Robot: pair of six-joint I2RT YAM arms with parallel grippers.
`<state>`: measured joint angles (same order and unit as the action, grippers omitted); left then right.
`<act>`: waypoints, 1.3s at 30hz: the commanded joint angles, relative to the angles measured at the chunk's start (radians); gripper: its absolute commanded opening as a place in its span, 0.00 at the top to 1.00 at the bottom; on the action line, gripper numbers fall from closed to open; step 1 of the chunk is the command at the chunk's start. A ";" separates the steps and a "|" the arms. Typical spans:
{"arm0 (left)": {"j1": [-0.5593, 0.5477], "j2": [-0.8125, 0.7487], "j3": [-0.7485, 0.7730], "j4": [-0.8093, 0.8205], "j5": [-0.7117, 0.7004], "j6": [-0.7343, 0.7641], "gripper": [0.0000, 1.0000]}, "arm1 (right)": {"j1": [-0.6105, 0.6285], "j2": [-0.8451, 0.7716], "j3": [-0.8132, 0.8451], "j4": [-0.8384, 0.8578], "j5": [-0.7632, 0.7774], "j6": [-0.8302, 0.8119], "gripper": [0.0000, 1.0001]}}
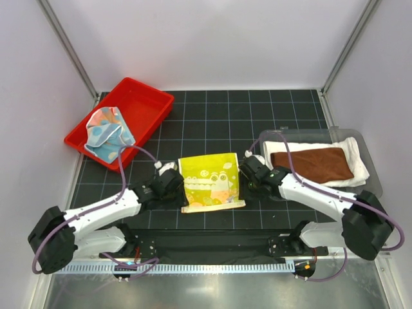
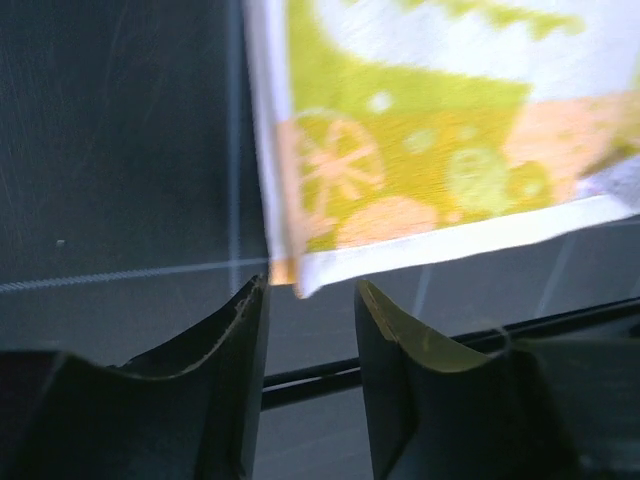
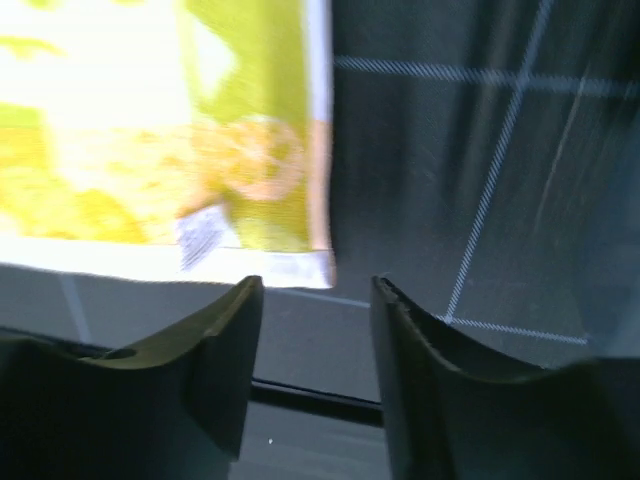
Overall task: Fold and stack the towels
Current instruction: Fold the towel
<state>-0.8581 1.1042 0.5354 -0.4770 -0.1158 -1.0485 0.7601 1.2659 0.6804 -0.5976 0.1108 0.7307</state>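
Observation:
The yellow-green crocodile towel (image 1: 211,180) lies folded flat on the dark grid mat between the two arms. My left gripper (image 1: 177,187) stands open at the towel's left side. In the left wrist view, a corner of the towel (image 2: 430,150) lies just beyond the open left gripper (image 2: 308,288), with nothing between the jaws. My right gripper (image 1: 246,174) is open at the towel's right side. In the right wrist view, the towel (image 3: 150,130) ends just past the empty right gripper (image 3: 318,285). A brown towel (image 1: 312,164) lies folded on a white towel (image 1: 357,161). A light-blue multicoloured towel (image 1: 106,133) sits crumpled.
The red tray (image 1: 145,100) stands at the back left, with the light-blue towel lying inside its near end. The clear bin (image 1: 309,132) at the right holds the white and brown towels. White walls close in the back and both sides.

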 commanded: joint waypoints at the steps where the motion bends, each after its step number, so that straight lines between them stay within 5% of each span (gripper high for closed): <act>1: -0.001 -0.050 0.193 -0.054 -0.068 0.204 0.55 | -0.001 -0.089 0.155 -0.032 -0.015 -0.182 0.44; 5: 0.057 -0.015 0.372 0.006 -0.082 0.494 0.45 | -0.031 0.051 0.411 -0.043 -0.167 -0.460 0.47; 10: 0.252 0.107 0.564 0.009 0.263 0.752 0.46 | -0.140 0.290 0.660 -0.128 -0.267 -0.726 0.39; 15: 0.363 0.242 0.652 -0.055 0.426 0.910 0.44 | -0.231 0.447 0.850 -0.238 -0.428 -0.948 0.37; 22: 0.476 0.438 0.730 -0.103 0.553 1.105 0.46 | -0.346 0.702 1.065 -0.470 -0.548 -1.117 0.35; 31: 0.565 0.719 0.888 -0.256 0.748 1.259 0.48 | -0.398 0.900 1.225 -0.548 -0.645 -1.221 0.31; 33: 0.579 0.790 0.938 -0.274 0.774 1.269 0.50 | -0.407 0.935 1.254 -0.557 -0.668 -1.251 0.38; 34: 0.582 0.807 0.951 -0.293 0.783 1.286 0.51 | -0.412 0.975 1.287 -0.582 -0.672 -1.260 0.49; 39: 0.580 0.885 0.985 -0.310 0.783 1.311 0.52 | -0.427 1.069 1.367 -0.639 -0.703 -1.315 0.49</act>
<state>-0.2771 1.9789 1.4765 -0.7338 0.6086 0.2131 0.3450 2.3062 1.9942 -1.1660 -0.5419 -0.5205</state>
